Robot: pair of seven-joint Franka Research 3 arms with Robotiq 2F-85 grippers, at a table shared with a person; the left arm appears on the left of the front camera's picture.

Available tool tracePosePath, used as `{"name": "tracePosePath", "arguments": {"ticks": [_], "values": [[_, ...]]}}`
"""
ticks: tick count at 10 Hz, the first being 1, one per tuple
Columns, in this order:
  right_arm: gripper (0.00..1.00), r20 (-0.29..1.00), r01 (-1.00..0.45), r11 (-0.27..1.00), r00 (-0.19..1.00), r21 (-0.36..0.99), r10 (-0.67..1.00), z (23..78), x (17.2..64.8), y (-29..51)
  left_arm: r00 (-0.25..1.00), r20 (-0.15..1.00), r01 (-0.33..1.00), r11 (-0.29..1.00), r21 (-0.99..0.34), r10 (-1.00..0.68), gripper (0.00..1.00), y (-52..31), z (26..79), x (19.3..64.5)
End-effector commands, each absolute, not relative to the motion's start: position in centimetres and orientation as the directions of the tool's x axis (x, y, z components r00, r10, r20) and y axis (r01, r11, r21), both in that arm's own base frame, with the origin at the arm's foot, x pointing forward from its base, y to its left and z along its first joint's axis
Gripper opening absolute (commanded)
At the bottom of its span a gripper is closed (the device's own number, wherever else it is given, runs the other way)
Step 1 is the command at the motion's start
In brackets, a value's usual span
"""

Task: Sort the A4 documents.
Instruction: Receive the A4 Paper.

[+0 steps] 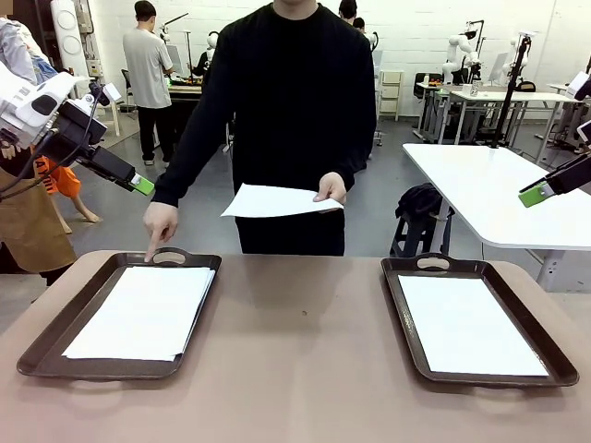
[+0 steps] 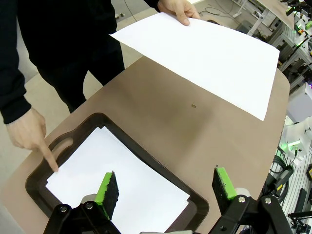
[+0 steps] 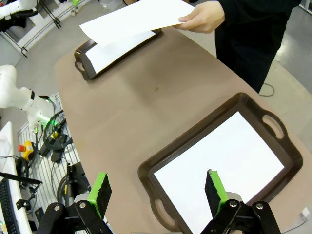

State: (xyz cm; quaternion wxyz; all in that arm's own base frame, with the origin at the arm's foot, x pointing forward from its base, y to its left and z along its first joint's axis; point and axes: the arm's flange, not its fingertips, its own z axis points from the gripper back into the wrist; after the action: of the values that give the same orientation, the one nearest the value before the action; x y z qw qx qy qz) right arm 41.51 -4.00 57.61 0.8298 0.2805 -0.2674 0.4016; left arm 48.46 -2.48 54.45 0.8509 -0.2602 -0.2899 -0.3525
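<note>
Two dark brown handled trays [image 1: 55, 355] [image 1: 554, 355] on the brown tabletop [image 1: 305, 369], each holding plain white A4 documents [image 1: 143, 314] [image 1: 466, 323].
Person's hand [image 1: 330, 189] holds another white sheet [image 1: 272, 200] above the far edge; left end effector [image 1: 141, 185] and right end effector [image 1: 536, 194] raised, fingers apart, empty.

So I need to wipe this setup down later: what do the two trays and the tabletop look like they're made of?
The trays look like moulded dark brown plastic with a slight sheen, judging by the rounded rims and cut-out handles. The tabletop seems a matte tan laminate, smooth with rounded corners; I can't be sure.
</note>
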Motion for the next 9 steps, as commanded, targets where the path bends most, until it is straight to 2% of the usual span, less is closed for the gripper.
{"name": "tracePosePath", "arguments": {"ticks": [1,5,9], "values": [[1.00,0.672,-0.819,0.515,0.531,0.252,0.516,57.5,41.5,-3.9,0.569,0.683,0.757,0.615,-0.220,-0.457,1.00,-2.5,54.5,48.4],[1.00,0.672,-0.819,0.515,0.531,0.252,0.516,57.5,41.5,-3.9,0.569,0.683,0.757,0.615,-0.220,-0.457,1.00,-2.5,54.5,48.4],[1.00,0.672,-0.819,0.515,0.531,0.252,0.516,57.5,41.5,-3.9,0.606,0.702,0.749,0.566,-0.344,-0.375,1.00,-3.2,52.8,50.6]]}}
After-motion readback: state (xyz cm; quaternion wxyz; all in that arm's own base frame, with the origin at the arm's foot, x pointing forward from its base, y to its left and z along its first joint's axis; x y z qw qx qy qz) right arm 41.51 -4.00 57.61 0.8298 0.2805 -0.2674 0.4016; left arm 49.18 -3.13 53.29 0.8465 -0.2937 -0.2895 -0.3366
